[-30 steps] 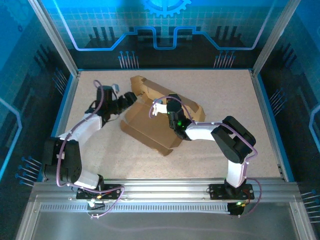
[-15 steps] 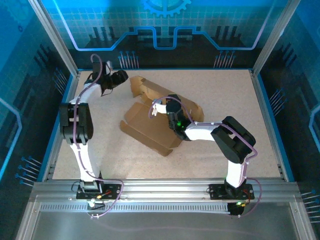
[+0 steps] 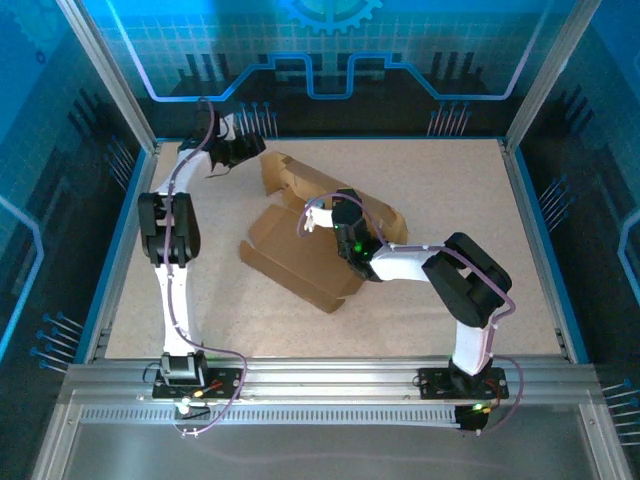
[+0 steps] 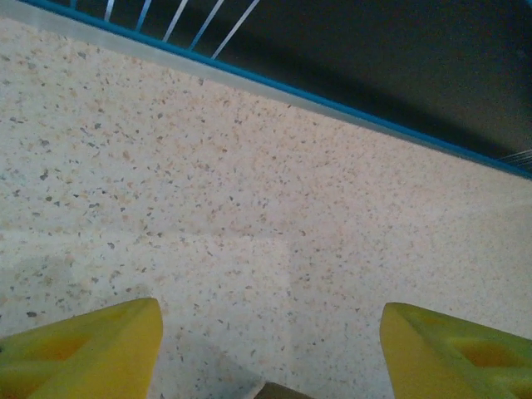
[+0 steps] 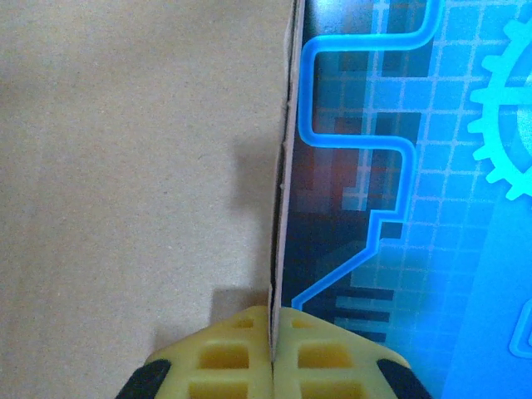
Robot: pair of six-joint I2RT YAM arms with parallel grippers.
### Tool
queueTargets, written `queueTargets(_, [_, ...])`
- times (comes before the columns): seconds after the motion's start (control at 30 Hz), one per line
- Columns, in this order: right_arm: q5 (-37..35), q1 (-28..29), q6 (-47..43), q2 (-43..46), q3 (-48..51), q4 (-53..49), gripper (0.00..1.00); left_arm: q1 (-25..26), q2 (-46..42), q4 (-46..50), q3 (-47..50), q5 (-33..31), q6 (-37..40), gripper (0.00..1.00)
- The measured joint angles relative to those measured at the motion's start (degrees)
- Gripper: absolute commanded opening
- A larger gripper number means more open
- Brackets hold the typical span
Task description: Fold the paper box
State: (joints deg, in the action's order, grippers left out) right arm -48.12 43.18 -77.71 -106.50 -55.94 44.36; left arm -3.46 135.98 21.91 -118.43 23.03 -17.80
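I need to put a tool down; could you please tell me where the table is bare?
Bare table: the near strip before the paper box, and the far-right corner. Crowded: centre and far-left, around the box and left arm.

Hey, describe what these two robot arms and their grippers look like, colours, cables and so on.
The left arm and right arm both have white links and bulky black joints, with thin purple cables looping alongside. A green light glows near the right wrist. The fingers are yellow plastic with gridded cut-outs.
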Motion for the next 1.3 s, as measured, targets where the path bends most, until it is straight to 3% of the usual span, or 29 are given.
queueTargets(0.1, [0.0, 0.02, 0.02, 0.02, 0.0, -0.15, 0.0, 0.04, 4.57, 4.39, -6.67, -0.02, 0.2, 0.72])
queueTargets(0.23, [0.0, 0.04, 0.2, 0.13, 0.0, -0.35, 0.0, 0.07, 6.56, 7.54, -8.22, 0.9, 0.35, 0.72])
queueTargets(0.53, [0.15, 0.04, 0.9, 0.55, -0.04, -1.49, 0.0, 1.57, 11.1, 14.93, -14.51, 9.38, 4.79, 0.74])
queueTargets(0.9, [-0.9, -0.11, 1.88, 1.16, -0.04, -3.02, 0.0, 2.16, -1.07, 7.26, 9.18, 14.19, 6.34, 0.75])
queueTargets(1.3, [-0.92, -0.11, 1.86, 1.16, -0.02, -3.41, 0.0, 2.49, -7.56, -1.92, 18.95, 13.68, 4.59, 0.81])
